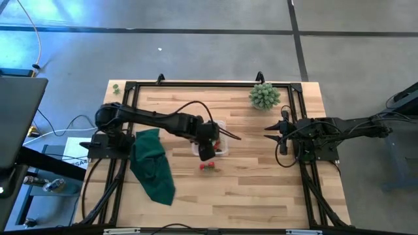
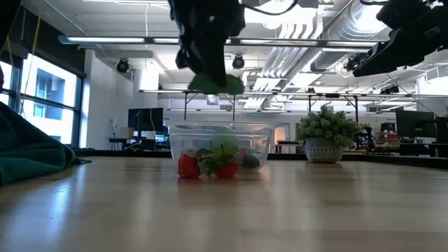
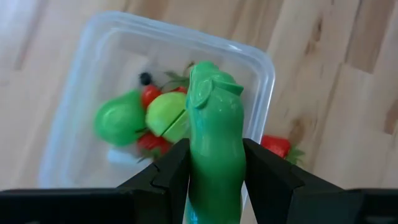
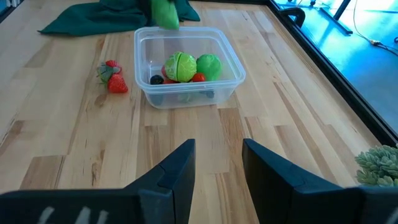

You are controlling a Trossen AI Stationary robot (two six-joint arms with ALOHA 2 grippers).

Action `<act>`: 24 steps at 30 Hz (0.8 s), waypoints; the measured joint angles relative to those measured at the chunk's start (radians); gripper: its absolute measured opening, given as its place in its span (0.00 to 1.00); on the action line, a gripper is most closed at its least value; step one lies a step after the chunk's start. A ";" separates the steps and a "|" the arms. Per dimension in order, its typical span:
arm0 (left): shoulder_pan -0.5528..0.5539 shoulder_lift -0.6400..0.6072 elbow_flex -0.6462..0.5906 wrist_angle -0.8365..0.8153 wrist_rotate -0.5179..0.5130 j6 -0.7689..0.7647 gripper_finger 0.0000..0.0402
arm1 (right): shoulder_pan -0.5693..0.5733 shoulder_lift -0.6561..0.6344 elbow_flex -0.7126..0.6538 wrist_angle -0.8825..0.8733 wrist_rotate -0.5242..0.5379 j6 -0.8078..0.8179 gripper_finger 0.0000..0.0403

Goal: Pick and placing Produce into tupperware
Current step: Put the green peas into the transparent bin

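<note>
- Gripping a green toy vegetable (image 3: 214,143) between my fingers, my left end effector (image 3: 214,177) hangs above the tupperware (image 3: 261,68), over its rim on the side where the strawberries lie.
- Inside the tupperware I see a green pear (image 3: 119,118), a halved green fruit (image 3: 166,113), red pieces and a small dark berry (image 3: 145,78).
- Two red strawberries (image 4: 114,78) lie on the tabletop (image 1: 261,189), just beside the container.
- My right end effector (image 4: 217,165) waits near its own edge, fingers apart and empty.
- I judge this the placing step: next I should centre over the opening, lower a little and release.
- A dark green cloth (image 1: 151,163) and spiky plant (image 1: 264,95) stay aside.
</note>
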 joint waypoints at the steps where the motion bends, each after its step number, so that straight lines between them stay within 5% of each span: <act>1: 0.009 0.000 -0.020 0.033 0.018 0.010 0.32 | 0.000 0.000 0.000 0.000 0.000 0.000 0.31; 15: 0.189 0.001 -0.191 0.262 0.208 0.111 0.32 | 0.000 0.000 0.000 0.000 0.000 0.000 0.31; 24: 0.197 0.001 -0.283 0.372 0.219 0.092 0.32 | 0.000 0.000 0.000 0.000 0.000 0.000 0.31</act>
